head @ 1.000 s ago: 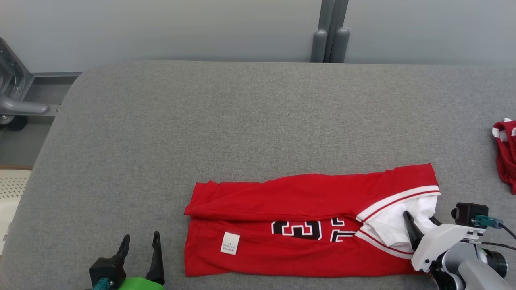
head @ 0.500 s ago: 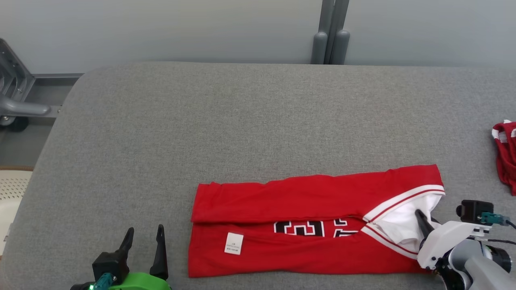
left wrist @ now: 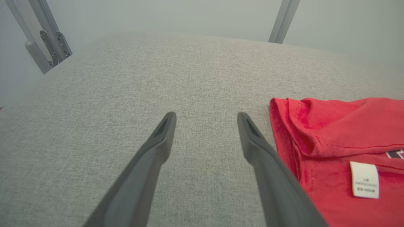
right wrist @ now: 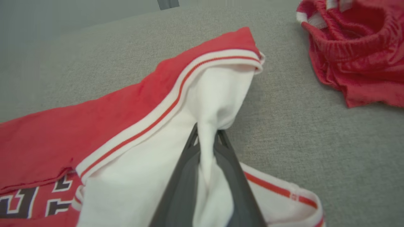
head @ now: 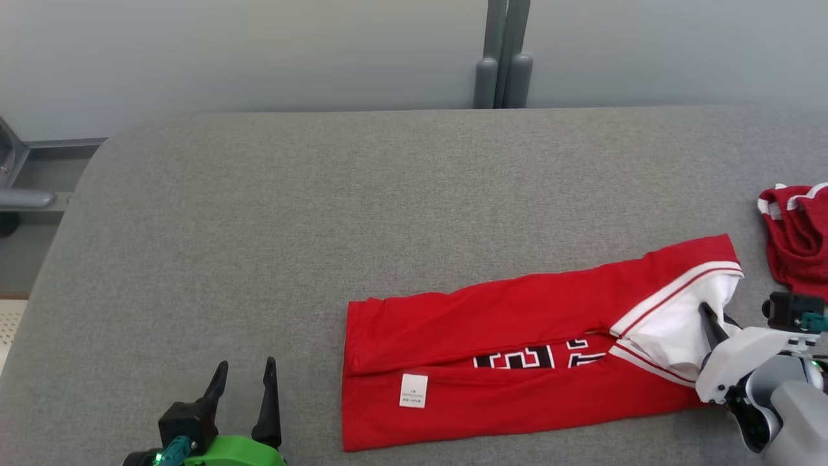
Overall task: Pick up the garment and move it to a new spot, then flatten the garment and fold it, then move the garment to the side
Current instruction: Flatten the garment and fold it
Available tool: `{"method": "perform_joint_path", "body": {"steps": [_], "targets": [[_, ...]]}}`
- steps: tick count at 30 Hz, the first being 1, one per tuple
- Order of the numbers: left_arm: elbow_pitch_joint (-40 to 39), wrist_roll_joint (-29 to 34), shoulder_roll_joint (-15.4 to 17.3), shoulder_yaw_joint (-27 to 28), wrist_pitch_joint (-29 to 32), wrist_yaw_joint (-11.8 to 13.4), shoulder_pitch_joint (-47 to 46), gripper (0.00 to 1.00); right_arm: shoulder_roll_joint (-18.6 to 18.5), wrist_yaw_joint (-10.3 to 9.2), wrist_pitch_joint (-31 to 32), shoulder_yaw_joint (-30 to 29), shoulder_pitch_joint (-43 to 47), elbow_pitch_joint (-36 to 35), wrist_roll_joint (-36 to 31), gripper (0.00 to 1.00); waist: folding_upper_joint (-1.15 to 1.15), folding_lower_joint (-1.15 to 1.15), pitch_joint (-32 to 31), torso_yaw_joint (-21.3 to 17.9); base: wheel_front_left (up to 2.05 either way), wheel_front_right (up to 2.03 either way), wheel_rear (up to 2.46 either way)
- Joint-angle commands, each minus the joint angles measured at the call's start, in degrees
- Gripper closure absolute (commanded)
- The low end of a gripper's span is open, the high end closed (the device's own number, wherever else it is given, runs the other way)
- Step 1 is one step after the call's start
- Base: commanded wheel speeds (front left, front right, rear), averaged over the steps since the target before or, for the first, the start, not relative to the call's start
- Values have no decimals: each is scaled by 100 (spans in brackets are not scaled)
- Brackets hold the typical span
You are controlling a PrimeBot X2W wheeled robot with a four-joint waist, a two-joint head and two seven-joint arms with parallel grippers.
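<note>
Right jaws closed on the jersey's white neck fabric; left jaws wide and empty.

Your red jersey (head: 504, 336) lies folded lengthwise on the near right of the gray counter (head: 323, 194), its neck end close to the bunched red shorts (head: 799, 239). You hold only a thin tuck of white lining (right wrist: 205, 151), which I judge could slip. Draw it low and slowly so the folded flaps don't open, and steer clear of the shorts. Left jaws sit near the hem end, ready to help.
</note>
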Motion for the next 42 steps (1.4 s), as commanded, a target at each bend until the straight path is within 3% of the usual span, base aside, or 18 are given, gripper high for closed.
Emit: {"method": "perform_joint_path", "body": {"steps": [1, 11, 20, 25, 31, 39, 40, 41, 42], "targets": [[-5, -44, 20, -4, 5, 33, 32, 0, -38, -12, -45, 48, -98, -97, -37, 100, 0, 0, -43, -81, 0, 0, 0], [25, -176, 21, -189, 5, 78, 126, 0, 83, -8, 450, 931, 45, -1770, -175, 100, 0, 0, -198, -258, 0, 0, 0], [61, -291, 21, -426, 5, 34, 191, 0, 442, -7, 1252, 1736, 427, -3186, -220, 100, 0, 0, -295, 153, 0, 0, 0], [131, -295, 21, -589, 5, 28, 239, 0, 608, -6, 1493, 2136, 401, -3251, -446, 100, 0, 0, -318, 598, 0, 0, 0], [162, -244, 20, -619, 5, 31, 310, 0, 861, -6, 1408, 2193, 260, -2902, -521, 100, 0, 0, -329, 1055, 0, 0, 0], [224, -246, 19, -601, 5, 21, 388, 0, 1103, -6, 1292, 2277, 110, -2339, -529, 100, 0, 0, -335, 1342, 0, 0, 0], [230, -234, 18, -600, 5, 21, 395, 0, 1131, -6, 1256, 2279, 69, -2269, -522, 77, 0, 0, -328, 1350, 0, 0, 0], [249, -229, 18, -596, 5, 14, 400, 0, 1164, -7, 1214, 2246, 38, -2192, -484, 20, 0, 0, -319, 1351, 0, 0, 0], [259, -230, 18, -587, 5, 13, 399, 0, 1205, -6, 1178, 2234, 20, -2139, -442, 0, 0, 0, -313, 1347, 0, 0, 0]]}}
